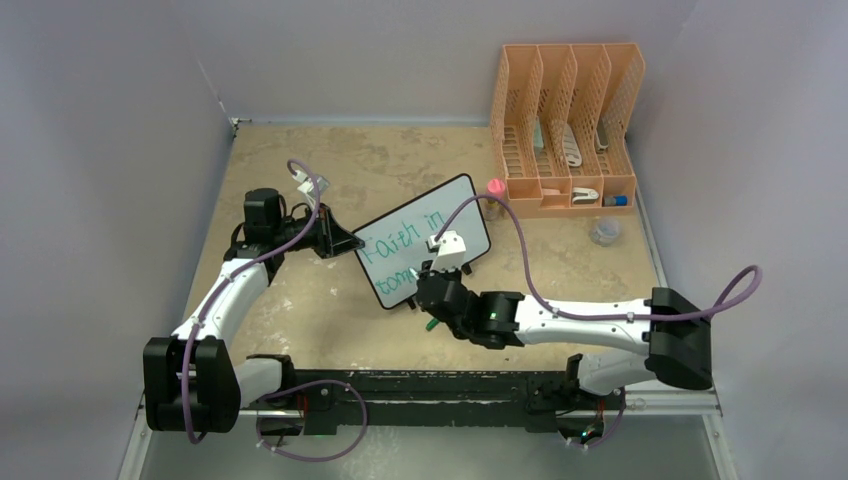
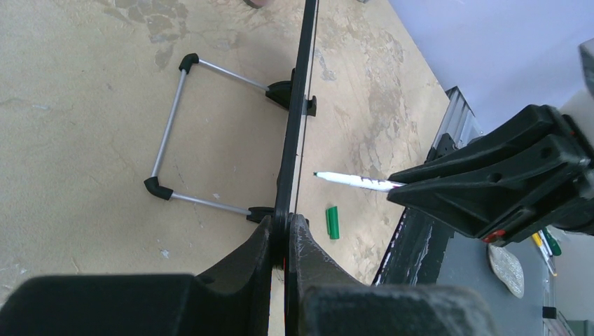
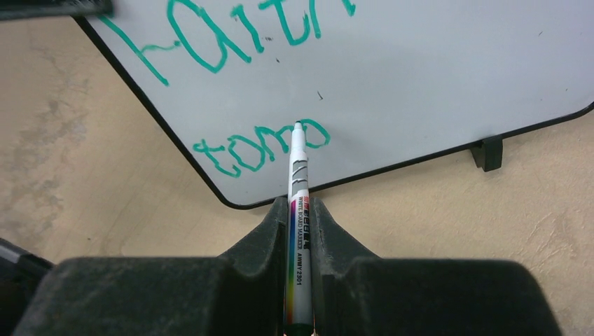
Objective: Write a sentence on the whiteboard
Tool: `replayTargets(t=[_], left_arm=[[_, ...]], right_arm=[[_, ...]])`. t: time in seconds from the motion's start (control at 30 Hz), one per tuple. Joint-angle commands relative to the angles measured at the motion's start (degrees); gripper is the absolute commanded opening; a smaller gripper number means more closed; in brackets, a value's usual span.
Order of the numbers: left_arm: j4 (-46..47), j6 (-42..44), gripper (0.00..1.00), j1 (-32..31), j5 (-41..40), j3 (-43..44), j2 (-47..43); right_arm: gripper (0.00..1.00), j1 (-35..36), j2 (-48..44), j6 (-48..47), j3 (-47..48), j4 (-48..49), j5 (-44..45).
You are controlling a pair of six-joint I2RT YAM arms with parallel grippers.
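The whiteboard (image 1: 425, 240) stands tilted on the table, black-framed, with green lettering "Faith in" (image 1: 408, 232) above "tomo" (image 3: 259, 147). My left gripper (image 2: 286, 222) is shut on the board's left edge (image 2: 298, 105), seen edge-on in the left wrist view; in the top view the gripper (image 1: 345, 243) sits at the board's left side. My right gripper (image 3: 300, 210) is shut on a white whiteboard marker (image 3: 298, 210) whose tip (image 3: 298, 124) is just off the board at the last "o". The marker also shows in the left wrist view (image 2: 354, 181). In the top view the right gripper (image 1: 428, 285) is at the board's lower edge.
The green marker cap (image 2: 333, 222) lies on the table in front of the board. The board's wire stand (image 2: 171, 133) rests behind it. An orange file rack (image 1: 565, 125), a pink-capped bottle (image 1: 494, 193) and a small clear lid (image 1: 604, 232) stand at the back right.
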Motion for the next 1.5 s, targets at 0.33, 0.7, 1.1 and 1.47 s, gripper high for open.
replayTargets(t=[0.33, 0.7, 1.1, 1.47], left_arm=[[-2.7, 1.9, 0.00, -0.8, -2.7, 0.8, 0.0], [-2.7, 1.9, 0.00, -0.8, -2.8, 0.8, 0.1], [-2.7, 1.9, 0.00, -0.8, -2.8, 0.9, 0.2], [-2.7, 1.9, 0.00, -0.8, -2.7, 0.9, 0.2]], right_arm=[[0.00, -2.0, -3.3, -1.0, -1.5, 1.0, 2.9], [0.00, -2.8, -2.8, -2.5, -2.0, 4.4, 1.6], [0.00, -3.0, -1.8, -3.4, -1.6, 5.4, 0.9], [0.00, -3.1, -1.2, -2.7, -2.0, 4.8, 0.2]])
